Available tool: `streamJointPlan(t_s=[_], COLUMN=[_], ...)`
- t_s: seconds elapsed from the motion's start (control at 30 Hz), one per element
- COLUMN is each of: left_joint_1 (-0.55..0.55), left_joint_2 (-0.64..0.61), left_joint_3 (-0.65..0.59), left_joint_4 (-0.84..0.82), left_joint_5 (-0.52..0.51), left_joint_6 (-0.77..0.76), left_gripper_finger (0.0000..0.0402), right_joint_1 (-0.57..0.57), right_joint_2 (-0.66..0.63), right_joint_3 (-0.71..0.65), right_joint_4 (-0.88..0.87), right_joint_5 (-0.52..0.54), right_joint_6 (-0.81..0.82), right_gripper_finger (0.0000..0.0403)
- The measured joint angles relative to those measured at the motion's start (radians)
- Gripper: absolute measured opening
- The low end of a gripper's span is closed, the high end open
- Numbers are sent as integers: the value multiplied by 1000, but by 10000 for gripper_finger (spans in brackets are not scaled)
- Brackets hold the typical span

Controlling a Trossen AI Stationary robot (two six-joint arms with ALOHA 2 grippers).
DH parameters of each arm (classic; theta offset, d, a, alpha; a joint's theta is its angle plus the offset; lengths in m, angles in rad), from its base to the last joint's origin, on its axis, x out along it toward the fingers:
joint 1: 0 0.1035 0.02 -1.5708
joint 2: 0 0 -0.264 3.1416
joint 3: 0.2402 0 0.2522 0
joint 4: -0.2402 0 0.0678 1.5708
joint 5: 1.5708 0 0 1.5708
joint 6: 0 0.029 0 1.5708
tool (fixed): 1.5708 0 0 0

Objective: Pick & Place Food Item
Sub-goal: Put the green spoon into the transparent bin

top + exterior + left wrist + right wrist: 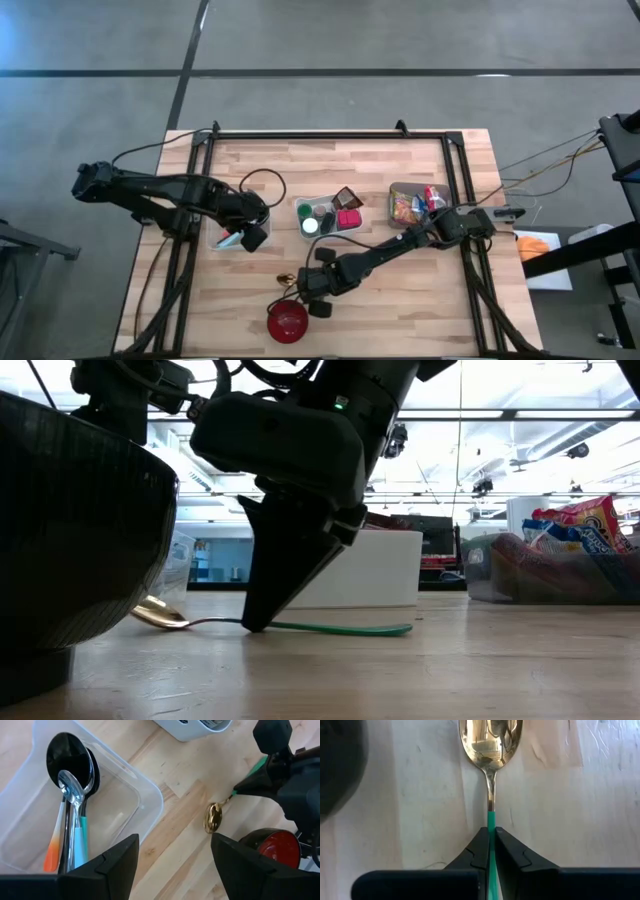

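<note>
Right gripper (491, 851) clamped on gold spoon's (491, 750) green handle, near tabletop's (420, 300) front edge beside red bowl (287, 321). Left gripper (172, 862) parted over clear bin (145, 795) holding spoons (75, 795), seen only by left wrist.

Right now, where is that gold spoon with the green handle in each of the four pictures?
High view: the spoon lies near the table's front edge, just above the red bowl.
Low view: it lies flat on the wood, beside the dark bowl, under the right gripper.
Left wrist view: small, right of the clear tub.
Right wrist view: centre, handle pinched.
Shared landmark: the bowl beside it.
</note>
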Motion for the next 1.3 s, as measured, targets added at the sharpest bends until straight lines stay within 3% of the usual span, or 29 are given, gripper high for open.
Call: streamJointPlan(t_s=[0.3,0.57,0.97,1.1,1.3], left_joint_1=[0,-1,-2,-24,-72], left_joint_2=[-2,-3,-106,-149,-135], left_joint_3=[0,0,0,0,0], left_joint_4=[2,23,226,336,694], left_joint_5=[1,-23,-117,-207,-321], left_joint_6=[-17,-95,-99,-49,172], left_gripper_finger=[250,250,250,250,250], right_joint_1=[-2,-2,-13,-11,-28], right_joint_2=[-46,-168,-415,-504,-592], right_joint_3=[-10,-8,-16,-16,-16], right_joint_4=[-57,-128,-203,-202,-83], right_joint_5=[17,116,327,425,536], right_joint_6=[44,96,185,201,141], right_gripper_finger=[8,8,8,8,8])
